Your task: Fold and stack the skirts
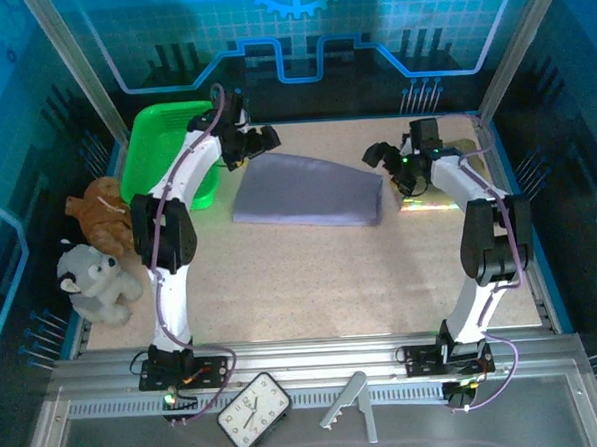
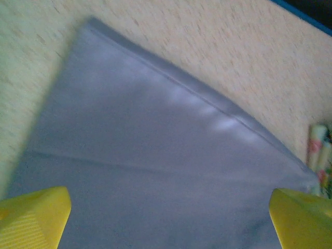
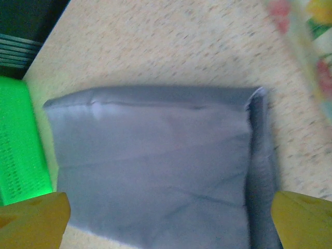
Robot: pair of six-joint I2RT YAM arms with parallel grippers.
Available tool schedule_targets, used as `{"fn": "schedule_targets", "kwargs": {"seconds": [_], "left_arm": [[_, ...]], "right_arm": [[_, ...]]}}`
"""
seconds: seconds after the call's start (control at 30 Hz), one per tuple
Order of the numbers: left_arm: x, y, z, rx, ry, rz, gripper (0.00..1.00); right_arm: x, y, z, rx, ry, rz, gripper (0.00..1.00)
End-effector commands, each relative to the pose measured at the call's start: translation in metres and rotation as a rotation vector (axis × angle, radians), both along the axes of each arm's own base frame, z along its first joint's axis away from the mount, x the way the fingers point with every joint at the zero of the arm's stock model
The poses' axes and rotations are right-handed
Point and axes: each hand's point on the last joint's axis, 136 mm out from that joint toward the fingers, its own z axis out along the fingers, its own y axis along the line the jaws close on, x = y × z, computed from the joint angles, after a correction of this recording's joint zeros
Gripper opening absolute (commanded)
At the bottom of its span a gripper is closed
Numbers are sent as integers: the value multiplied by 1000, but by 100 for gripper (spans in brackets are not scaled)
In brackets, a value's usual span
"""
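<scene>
Grey-lavender skirt (image 1: 312, 188) flat on tabletop (image 1: 312, 283), likely spread for folding; left hand (image 1: 261, 140), right hand (image 1: 378, 155) over opposite ends; both hands' fingers apart, nothing held.

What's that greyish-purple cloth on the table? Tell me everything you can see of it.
A plain grey-lavender skirt, soft smooth cloth, no print. It lies flat on the speckled table, toward the far side, right of the green basket. Its outline is roughly a trapezoid, with a stitched hem along one edge; one end looks folded over. The left gripper and right gripper hang open at its two ends, neither holding it.
</scene>
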Motion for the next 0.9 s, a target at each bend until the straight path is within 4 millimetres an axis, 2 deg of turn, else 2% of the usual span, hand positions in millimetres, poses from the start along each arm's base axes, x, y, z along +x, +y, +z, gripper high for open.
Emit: {"fn": "schedule_targets", "kwargs": {"seconds": [0.0,0.1,0.27,0.47,0.57,0.7,0.77,0.87], "left_arm": [[-11,-31,-6,-119,25,-40,99],[-15,-36,-40,-142,105,-36,99],[-35,-33,-90,-123,212,-14,99],[-82,-27,-139,-141,330,-11,99],[-112,-28,-155,-166,367,3,99],[-162,-20,-162,-207,406,65,99],[-177,-15,-152,-217,389,88,99],[-189,-12,-123,-227,357,81,99]], "right_arm": [[-15,45,3,62,-4,134,100],[-20,67,-20,43,49,212,100],[-39,73,-68,58,172,217,100],[-73,71,-101,36,275,273,99],[-89,73,-109,55,308,305,98],[-116,68,-108,36,336,317,98],[-125,64,-98,27,323,308,98],[-121,65,-70,23,261,308,99]]}}
